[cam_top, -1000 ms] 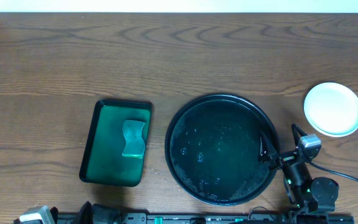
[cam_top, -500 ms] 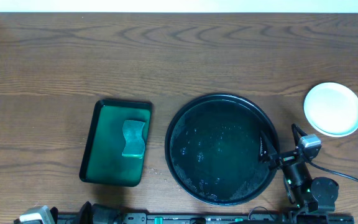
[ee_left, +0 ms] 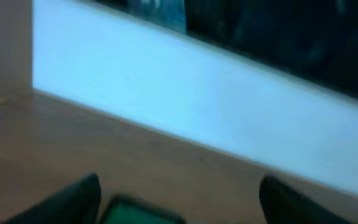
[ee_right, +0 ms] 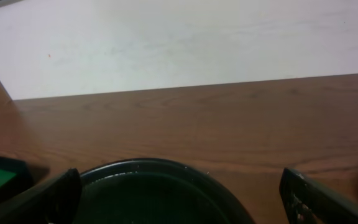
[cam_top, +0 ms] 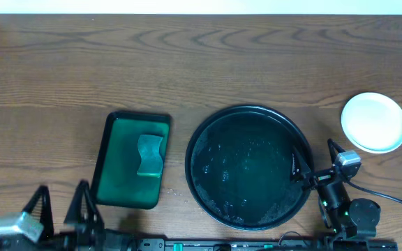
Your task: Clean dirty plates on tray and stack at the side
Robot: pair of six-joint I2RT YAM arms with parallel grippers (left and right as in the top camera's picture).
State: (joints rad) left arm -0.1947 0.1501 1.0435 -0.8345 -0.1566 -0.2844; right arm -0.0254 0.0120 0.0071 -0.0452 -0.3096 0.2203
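The round white plate (cam_top: 374, 122) is laid flat, face up, on the wood table (cam_top: 187, 63) — right of the black tray (cam_top: 246, 164), not touching. The left gripper (cam_top: 63, 189) and right gripper (ee_right: 179, 202) are spread wide — nothing is held.

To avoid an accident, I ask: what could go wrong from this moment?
The open left gripper is high above the table; coming down by the green tray, it might shove that tray or its sponge. The open right gripper hangs by the black tray; a careless move could catch its rim and jolt it.

Overhead top-down; right wrist low, sharing tray (cam_top: 189, 167)
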